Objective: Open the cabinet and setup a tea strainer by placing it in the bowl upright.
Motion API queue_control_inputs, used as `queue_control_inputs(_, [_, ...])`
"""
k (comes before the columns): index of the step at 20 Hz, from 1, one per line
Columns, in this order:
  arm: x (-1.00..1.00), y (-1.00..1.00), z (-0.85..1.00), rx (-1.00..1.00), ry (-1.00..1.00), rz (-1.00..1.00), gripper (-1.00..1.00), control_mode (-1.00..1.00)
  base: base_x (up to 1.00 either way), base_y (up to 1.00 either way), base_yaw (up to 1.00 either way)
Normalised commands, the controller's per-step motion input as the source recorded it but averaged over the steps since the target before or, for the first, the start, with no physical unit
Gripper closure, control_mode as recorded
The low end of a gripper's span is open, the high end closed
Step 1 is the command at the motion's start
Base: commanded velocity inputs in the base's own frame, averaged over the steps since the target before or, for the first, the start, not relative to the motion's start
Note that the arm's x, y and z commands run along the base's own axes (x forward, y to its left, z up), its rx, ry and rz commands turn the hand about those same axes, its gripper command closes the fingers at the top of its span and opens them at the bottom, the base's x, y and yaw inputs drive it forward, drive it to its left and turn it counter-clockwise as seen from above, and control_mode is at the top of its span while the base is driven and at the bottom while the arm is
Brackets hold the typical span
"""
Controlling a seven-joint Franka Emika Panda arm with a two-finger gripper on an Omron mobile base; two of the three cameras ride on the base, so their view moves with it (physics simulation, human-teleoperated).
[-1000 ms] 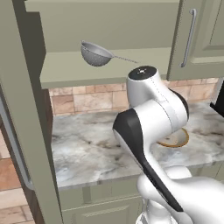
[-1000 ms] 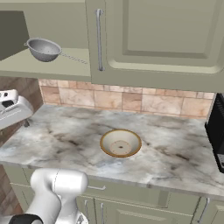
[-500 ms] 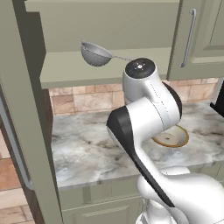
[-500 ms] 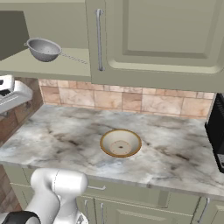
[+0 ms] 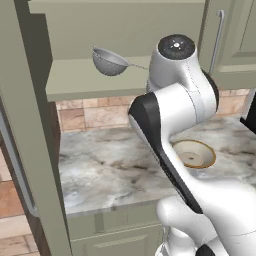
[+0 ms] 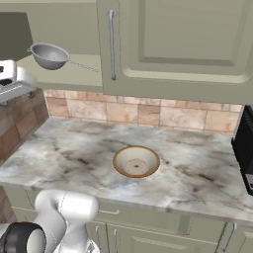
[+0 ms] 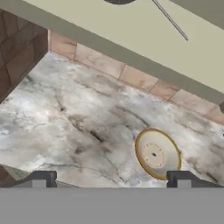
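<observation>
A: The claw [image 7: 110,178] hangs spread wide with nothing between its tips, looking down over the marble worktop [image 7: 74,122].

B: And the tea strainer [image 5: 111,62]?

A: Up in the cabinet [image 5: 125,30], sitting on its shelf [image 5: 80,80] near the front edge, mesh cup tilted and its thin handle running off toward the arm [image 5: 175,110]. From the right base view the tea strainer [image 6: 49,55] sits at the open left part of the cabinet [image 6: 64,29], handle pointing toward the closed door beside it.

B: Door position?

A: The cabinet door [image 5: 25,125] is swung out, seen edge-on down the left side of the left base view, its silver bar handle [image 5: 17,170] showing.

B: The bowl?

A: The bowl [image 6: 136,161] sits on the worktop [image 6: 74,148] about midway between the tiled wall and the front edge, well apart from the strainer above. In the hand view the bowl [image 7: 157,153] lies just above the claw's right tip, nothing in it.
</observation>
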Motion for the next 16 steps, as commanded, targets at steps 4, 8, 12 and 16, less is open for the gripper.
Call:
queue_control_inputs(4, [0.36, 0.01, 0.5, 0.02, -0.02, 0.0, -1.0, -1.0, 0.0, 0.0, 0.0])
queue_control_inputs(8, [0.48, 0.07, 0.12, 0.0, -0.15, 0.0, -1.0, -1.0, 0.0, 0.0, 0.0])
queue_control_inputs(12, [0.46, 0.05, -0.01, 0.05, -0.2, 0.0, -1.0, -1.0, 0.0, 0.0, 0.0])
queue_control_inputs(16, [0.29, 0.0, 0.0, 0.07, -0.27, 0.0, -1.0, -1.0, 0.0, 0.0, 0.0])
